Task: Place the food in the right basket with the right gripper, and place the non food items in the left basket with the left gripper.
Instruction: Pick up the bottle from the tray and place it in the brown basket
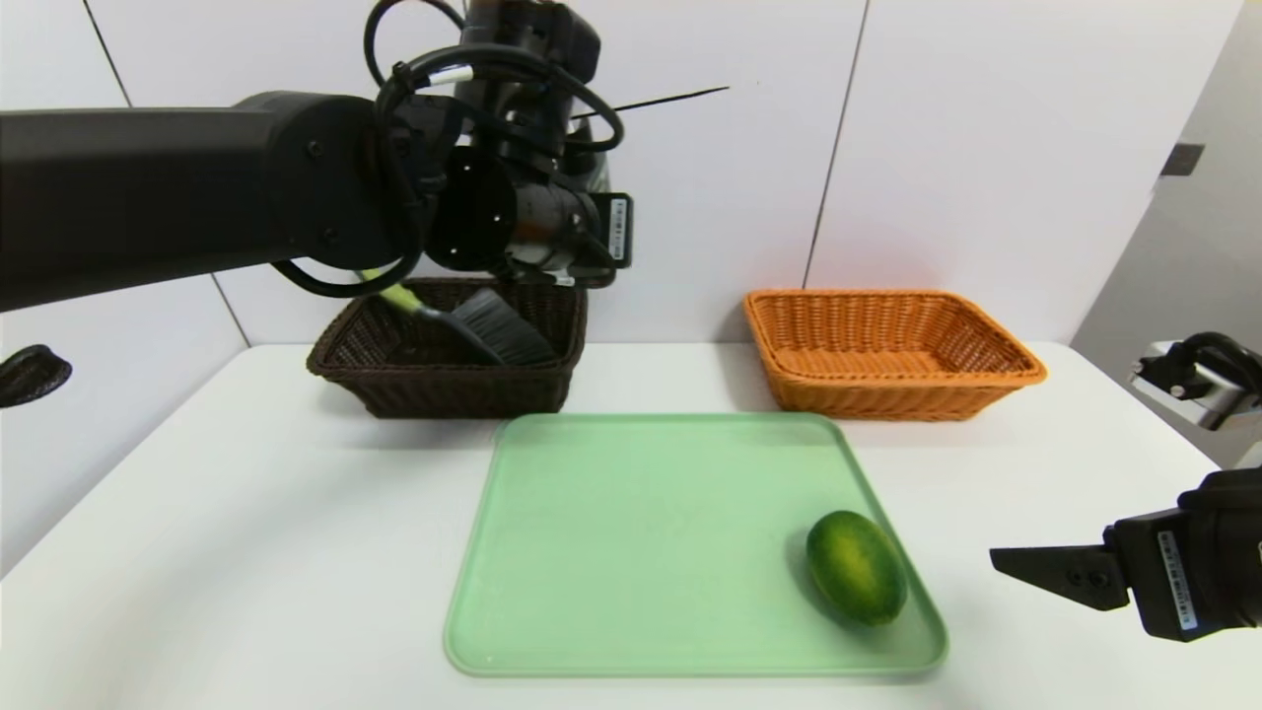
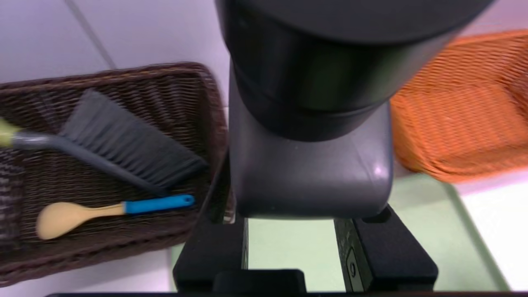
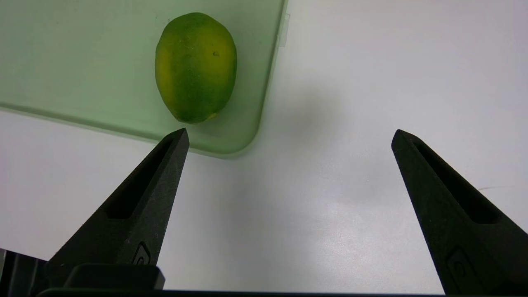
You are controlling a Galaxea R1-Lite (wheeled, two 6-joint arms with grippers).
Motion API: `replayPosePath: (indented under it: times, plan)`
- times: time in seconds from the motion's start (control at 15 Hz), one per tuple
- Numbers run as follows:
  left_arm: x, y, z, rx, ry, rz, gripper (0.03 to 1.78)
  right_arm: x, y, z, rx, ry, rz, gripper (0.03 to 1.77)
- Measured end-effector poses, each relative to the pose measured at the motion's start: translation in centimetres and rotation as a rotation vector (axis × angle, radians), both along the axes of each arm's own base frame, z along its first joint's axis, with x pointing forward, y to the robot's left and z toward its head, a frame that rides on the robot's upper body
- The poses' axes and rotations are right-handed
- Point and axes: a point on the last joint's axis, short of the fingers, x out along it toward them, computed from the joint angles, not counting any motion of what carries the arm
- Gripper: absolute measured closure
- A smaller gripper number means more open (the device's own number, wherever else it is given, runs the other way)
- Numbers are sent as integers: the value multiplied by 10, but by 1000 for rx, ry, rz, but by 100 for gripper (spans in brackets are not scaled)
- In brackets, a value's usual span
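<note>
We see the left gripper [image 2: 293, 243] clenched on the bottle [image 2: 309, 165], the right gripper [image 3: 291, 136] released beside the tray's [image 1: 651, 542] near-right corner.

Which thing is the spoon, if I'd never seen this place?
Find the dark brown woven basket on the robot's left, then look inside it. The spoon lies beside the grey-bristled brush; it's the one with a pale yellow bowl and a bright blue handle end, and no bristles.
</note>
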Motion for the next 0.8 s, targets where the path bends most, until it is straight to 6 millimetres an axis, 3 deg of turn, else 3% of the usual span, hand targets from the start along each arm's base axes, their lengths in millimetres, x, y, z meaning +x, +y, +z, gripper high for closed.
replayPosePath:
  times: [0.13,0.4,0.73,0.8]
  plan:
    - [19,18,-9,22,26,65,122,-1,0,0,1,-2,0,10]
    - [53,36,-37,55,84,148,122,-1,0,0,0,-3,2,10]
    - [80,34,-78,94,163,173,122,-2,-1,-1,-2,3,0,10]
    - [84,33,-84,97,172,177,110,-2,-1,-1,-3,3,0,10]
